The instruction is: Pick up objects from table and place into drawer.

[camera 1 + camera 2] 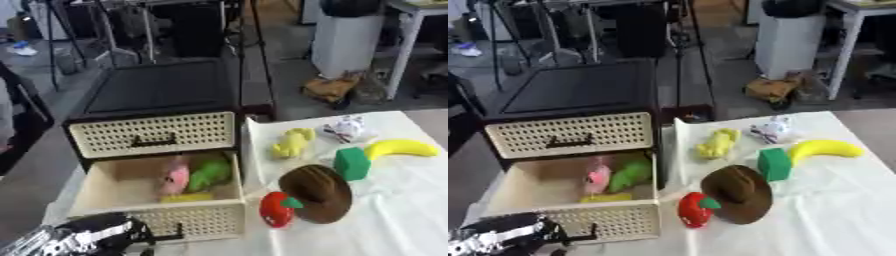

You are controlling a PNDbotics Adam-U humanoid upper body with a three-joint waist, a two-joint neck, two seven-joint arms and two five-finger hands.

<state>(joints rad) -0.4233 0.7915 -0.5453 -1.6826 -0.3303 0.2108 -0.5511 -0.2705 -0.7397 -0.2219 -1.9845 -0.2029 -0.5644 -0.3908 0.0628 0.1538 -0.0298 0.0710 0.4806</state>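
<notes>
The lower drawer (96, 192) of a cream lattice-fronted cabinet stands pulled out. Inside lie a pink toy (176, 179), a green toy (208, 174) and a flat yellow piece (185, 198). On the white cloth to its right sit a yellow soft toy (293, 142), a white crumpled thing (347, 129), a banana (401, 148), a green block (352, 163), a brown hat (317, 193) and a red fruit with a green top (276, 209). My left hand (87, 237), black and silver, shows at the lower left, just in front of the drawer's front panel. The right hand is out of sight.
The upper drawer (150, 134) is closed, under the cabinet's black top (157, 89). The white cloth's creased edge lies between cabinet and toys. The cloth-covered table (394, 215) runs to the right; stands, a bin and a bag are on the floor beyond.
</notes>
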